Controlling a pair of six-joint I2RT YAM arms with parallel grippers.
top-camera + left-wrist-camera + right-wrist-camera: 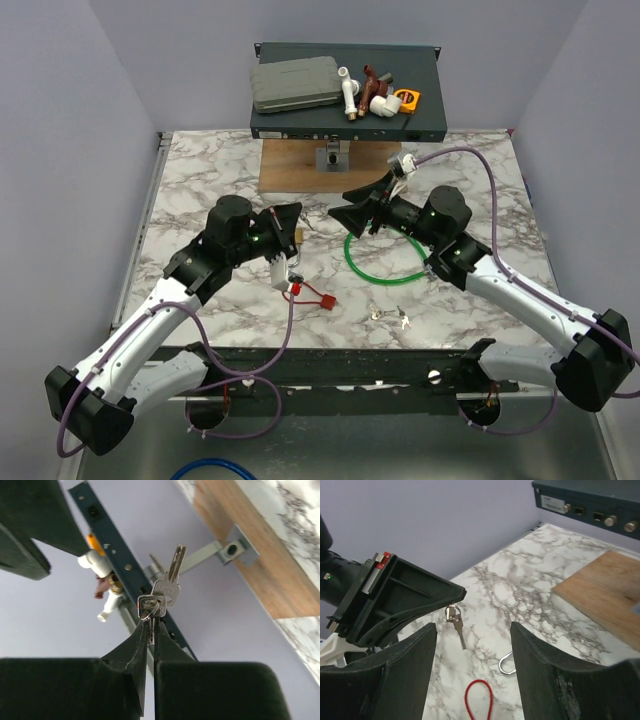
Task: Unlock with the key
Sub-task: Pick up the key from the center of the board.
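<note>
The left claw [151, 625] is clenched on the head of a small bunch of silver metal keys [166, 590]. Its arm is bent at the elbow and reaches forward and inward, so the keys hang from the claw tips clear of the white marble-patterned tabletop [200, 170]. The right claw [473, 630] is released, jaws wide apart, facing the left claw from just beside it. A thin silver metal loop [506, 662] lying on the tabletop is partly covered by a right finger and cannot be identified.
</note>
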